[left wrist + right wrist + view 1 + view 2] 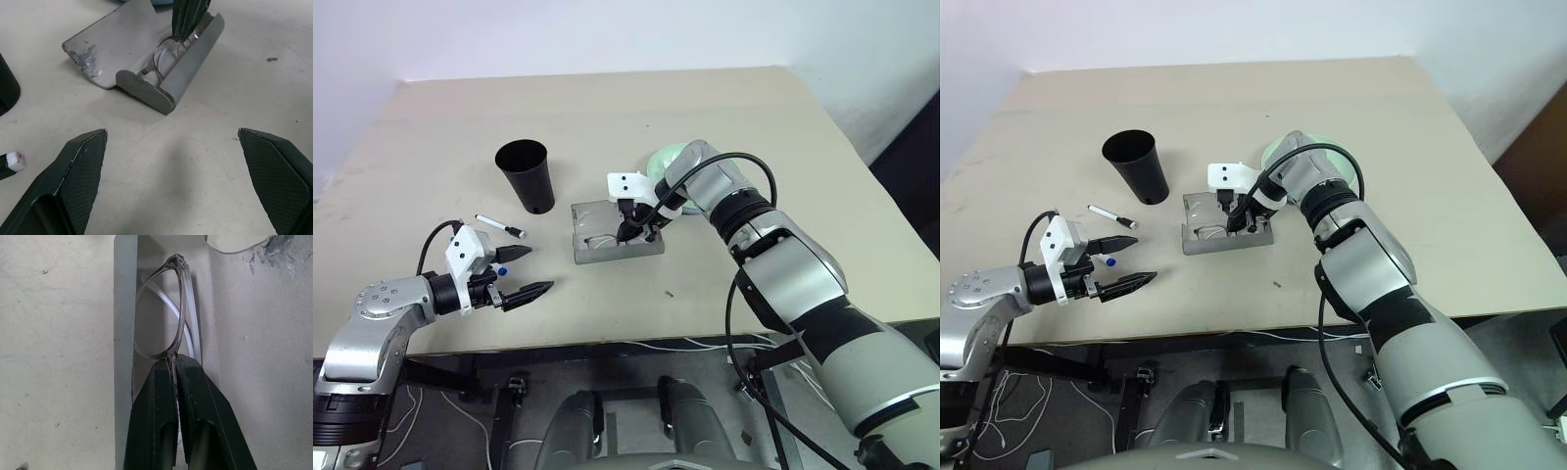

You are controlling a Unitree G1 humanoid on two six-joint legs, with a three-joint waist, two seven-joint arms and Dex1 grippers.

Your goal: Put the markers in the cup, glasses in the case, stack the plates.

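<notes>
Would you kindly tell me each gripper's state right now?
Left gripper: open, holding nothing.
Right gripper: shut on the glasses, over the case.

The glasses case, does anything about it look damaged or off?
Yes. The case's open lid, lying flat on the table, has a scuffed, flaking corner. The glasses are going in while pinched by the right gripper. Nothing else looks odd.
</notes>
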